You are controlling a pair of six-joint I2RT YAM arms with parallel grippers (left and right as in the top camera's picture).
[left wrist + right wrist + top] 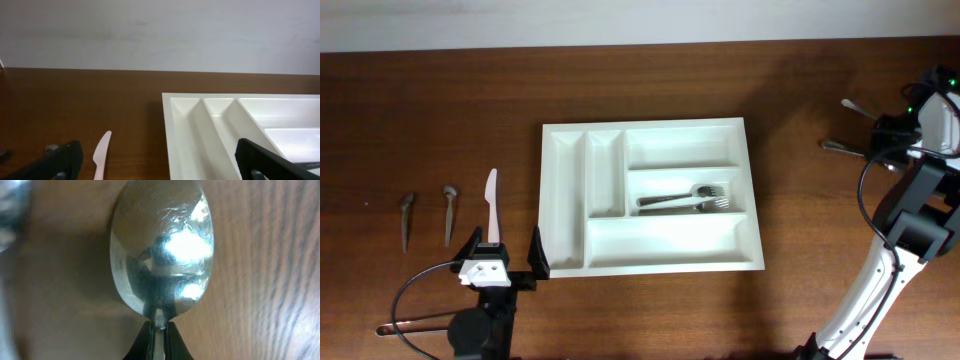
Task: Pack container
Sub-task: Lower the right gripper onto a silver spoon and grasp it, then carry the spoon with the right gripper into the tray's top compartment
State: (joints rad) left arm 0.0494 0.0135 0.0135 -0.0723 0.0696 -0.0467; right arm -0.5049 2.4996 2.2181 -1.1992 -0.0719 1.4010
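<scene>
Even bright light; glare on spoon (pixel 162 255); right wrist view blurred at edges; overhead sharp.

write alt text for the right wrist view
A shiny metal spoon fills the frame in close-up, bowl toward the top, with the right gripper shut on its neck at the bottom edge. The brown wooden table lies behind it, its grain blurred on the right and on the left.

We find bare tabletop (pixel 800 100) along the far edge. Two forks (pixel 682 201) occupy the container (pixel 548 200)'s middle compartment; the others lie open.
</scene>
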